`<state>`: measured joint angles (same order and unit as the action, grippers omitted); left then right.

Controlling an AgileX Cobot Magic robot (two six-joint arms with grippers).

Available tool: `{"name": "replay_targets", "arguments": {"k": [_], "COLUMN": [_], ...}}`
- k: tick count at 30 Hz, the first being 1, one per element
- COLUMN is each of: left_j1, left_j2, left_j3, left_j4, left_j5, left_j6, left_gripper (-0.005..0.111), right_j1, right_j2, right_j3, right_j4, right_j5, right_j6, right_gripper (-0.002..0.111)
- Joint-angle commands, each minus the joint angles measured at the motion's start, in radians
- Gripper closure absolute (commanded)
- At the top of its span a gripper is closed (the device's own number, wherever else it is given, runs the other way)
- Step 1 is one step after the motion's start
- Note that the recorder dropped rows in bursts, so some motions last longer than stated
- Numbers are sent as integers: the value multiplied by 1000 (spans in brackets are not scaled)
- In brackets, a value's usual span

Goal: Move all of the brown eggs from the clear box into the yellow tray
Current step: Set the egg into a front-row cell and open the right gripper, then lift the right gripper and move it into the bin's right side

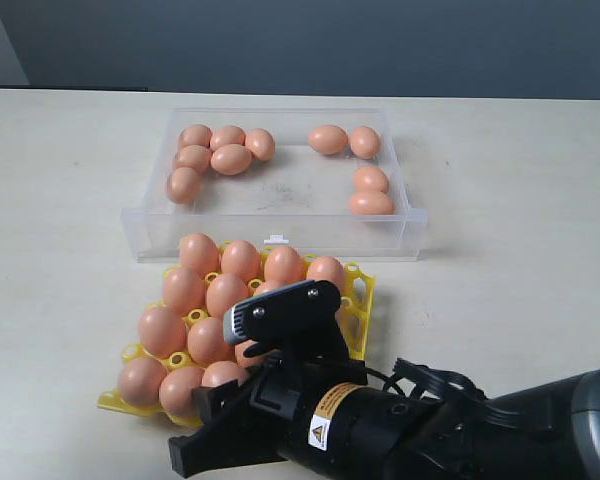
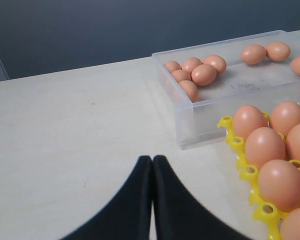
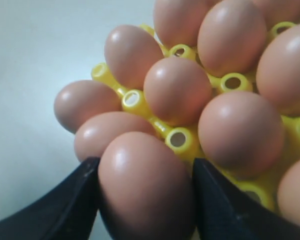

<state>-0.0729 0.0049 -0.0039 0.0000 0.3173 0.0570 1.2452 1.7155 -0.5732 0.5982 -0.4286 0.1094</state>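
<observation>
My right gripper (image 3: 145, 200) is shut on a brown egg (image 3: 145, 187), one black finger (image 3: 65, 210) on each side of it, right at the near edge of the yellow tray (image 3: 178, 139). Several brown eggs (image 1: 226, 293) fill cups of the yellow tray (image 1: 358, 300). Behind it, the clear box (image 1: 280, 225) holds several more eggs: a cluster (image 1: 230, 158) at its left end and a few (image 1: 370, 180) at its right. My right arm (image 1: 380, 420) covers the tray's near right cups. My left gripper (image 2: 152, 160) is shut and empty over bare table beside the tray (image 2: 238, 145) and box (image 2: 210, 122).
The light table (image 1: 60, 200) spreads to the left and right of the box and tray. A dark wall (image 1: 300, 40) runs behind the table's far edge. A small white tab (image 1: 275, 239) sits on the box's near wall.
</observation>
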Motion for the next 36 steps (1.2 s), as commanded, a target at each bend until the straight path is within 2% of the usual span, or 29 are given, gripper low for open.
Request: {"name": "replay_targets", "arguments": {"k": [1, 6, 19, 27, 29, 34, 36], "left_j1": [-8, -8, -8, -8, -8, -8, -8], "left_j2": [-5, -5, -5, -5, -5, -5, -5], "left_j3": [4, 4, 4, 4, 4, 4, 4], "left_j4": [0, 0, 0, 0, 0, 0, 0], "left_j5": [-9, -9, -9, -9, -9, -9, -9], "left_j6": [0, 0, 0, 0, 0, 0, 0], "left_gripper": [106, 106, 106, 106, 106, 106, 106], "right_j1": [0, 0, 0, 0, 0, 0, -7], "right_j2": [14, 14, -33, -73, -83, -113, -121], "right_j3": [-3, -3, -3, -3, -3, -3, -3], "right_j4": [-9, -12, -8, 141, 141, 141, 181], "right_j5": [-3, 1, -31, -31, -29, -35, -113], "right_j6": [-1, -3, -15, -189, -189, -202, -288], "right_gripper": [61, 39, 39, 39, 46, 81, 97]}}
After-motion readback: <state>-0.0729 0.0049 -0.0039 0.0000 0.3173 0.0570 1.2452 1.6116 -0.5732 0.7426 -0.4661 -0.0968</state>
